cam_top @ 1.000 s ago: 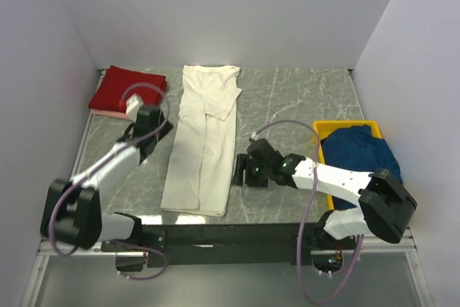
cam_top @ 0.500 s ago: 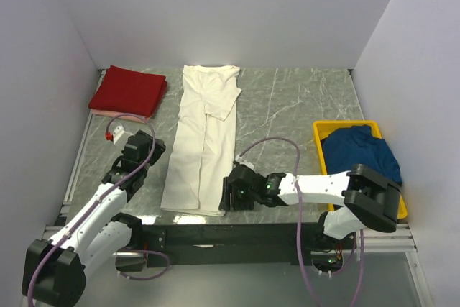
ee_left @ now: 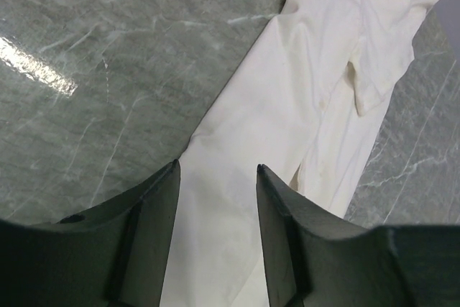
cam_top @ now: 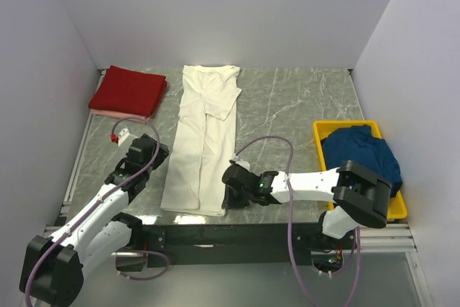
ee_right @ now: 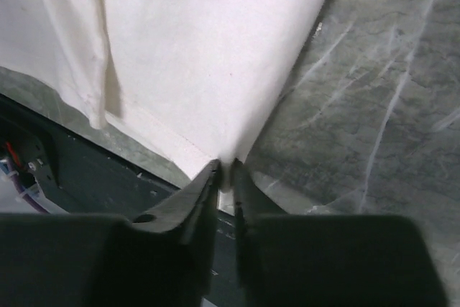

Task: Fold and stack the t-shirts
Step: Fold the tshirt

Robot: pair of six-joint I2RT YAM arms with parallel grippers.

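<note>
pinching cream t-shirt (cam_top: 203, 134) corner: right gripper (ee_right: 224, 177); left gripper (ee_left: 217, 192) spread above cloth.

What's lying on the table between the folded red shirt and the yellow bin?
The cream t-shirt, laid out long, with marble tabletop either side, as the top view shows.

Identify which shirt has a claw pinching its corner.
The cream shirt, laid out long in the middle: the right claw pinches its near corner. The red shirt sits folded far left; the blue shirt lies in the yellow bin.
</note>
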